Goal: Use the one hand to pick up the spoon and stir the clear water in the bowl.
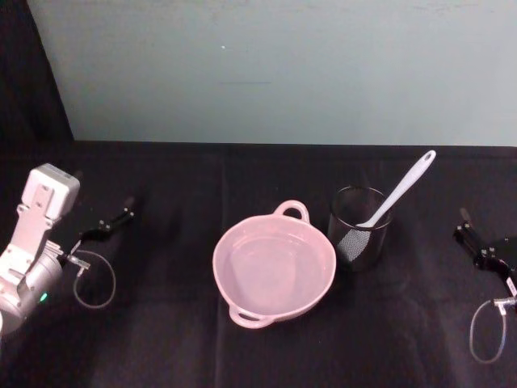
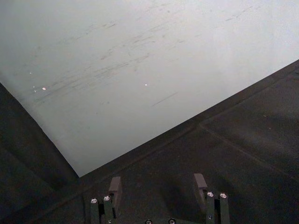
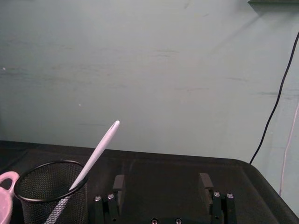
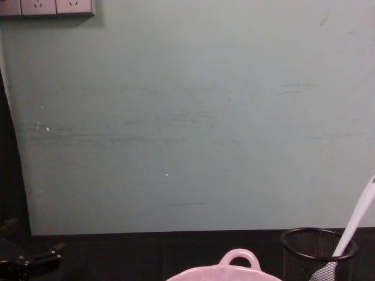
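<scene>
One spoon (image 1: 397, 192) is leaning in one mesh cup (image 1: 359, 227), centre-right; one bowl (image 1: 273, 267) is holding water, centre; both claws, left (image 2: 159, 185) and right (image 3: 162, 183), are gaping wide and empty.

Count on the black table (image 1: 186, 339): one pink bowl (image 1: 274, 267), two loop handles on its rim. One black wire-mesh cup (image 1: 360, 226). One white spoon (image 1: 399, 192), standing in that cup. Two grippers: left gripper (image 1: 119, 217), right gripper (image 1: 471, 234).
</scene>
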`<state>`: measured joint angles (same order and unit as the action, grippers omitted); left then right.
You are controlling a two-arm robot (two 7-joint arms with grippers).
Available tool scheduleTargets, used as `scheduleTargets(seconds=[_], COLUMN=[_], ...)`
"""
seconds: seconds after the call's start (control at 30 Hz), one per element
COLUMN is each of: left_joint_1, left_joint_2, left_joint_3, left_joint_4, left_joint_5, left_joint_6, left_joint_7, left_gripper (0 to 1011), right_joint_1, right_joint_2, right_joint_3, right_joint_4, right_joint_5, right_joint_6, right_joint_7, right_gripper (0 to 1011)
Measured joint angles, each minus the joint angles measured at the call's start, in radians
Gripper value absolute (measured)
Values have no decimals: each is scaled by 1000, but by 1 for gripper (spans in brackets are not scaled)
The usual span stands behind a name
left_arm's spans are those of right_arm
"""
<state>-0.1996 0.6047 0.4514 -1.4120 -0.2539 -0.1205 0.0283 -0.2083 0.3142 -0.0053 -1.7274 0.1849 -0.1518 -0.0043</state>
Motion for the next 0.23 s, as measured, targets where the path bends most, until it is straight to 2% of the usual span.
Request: scheduleTargets(seconds=[0.23], left_joint_1=[0], left_joint_2=[0], left_joint_3=[0], left_joint_4=[0], left_joint_5=[0], left_joint_6=[0], left_joint_7=[0], left_gripper=[1005], right_joint_1=[0], right_joint_2=[0], right_joint_3=[0], right_joint_4=[0], right_joint_5=[0], right_joint_6=[0], right_joint_7=[0], right_gripper=[1003])
